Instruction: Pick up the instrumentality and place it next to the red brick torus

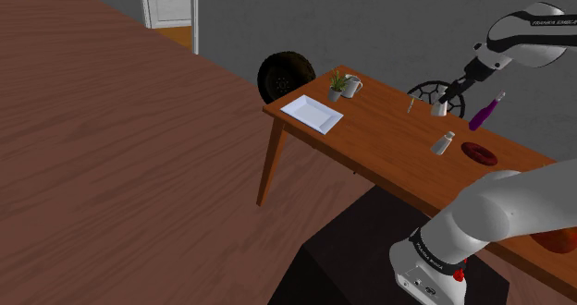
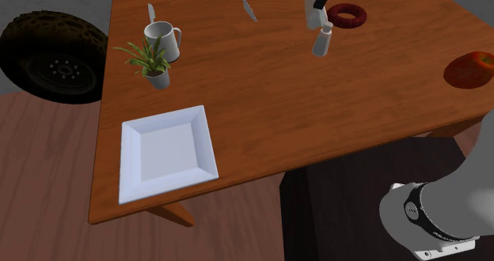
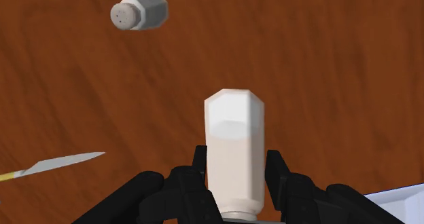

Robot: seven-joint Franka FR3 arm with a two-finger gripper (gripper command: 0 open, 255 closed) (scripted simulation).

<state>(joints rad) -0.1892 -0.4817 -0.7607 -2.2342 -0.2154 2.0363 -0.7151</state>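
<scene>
Wrist view: my pincer [image 3: 234,160] clamps white shaker [image 3: 234,121] by sides, ready to carry to torus [image 1: 478,152]; second shaker [image 3: 139,11] beyond pincer.

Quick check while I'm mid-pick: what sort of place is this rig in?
Probably a dining or living room in a house: a wooden table set with a plate, mug and potted plant, on a wooden floor, a white door behind. The gripper holds a shaker.
</scene>
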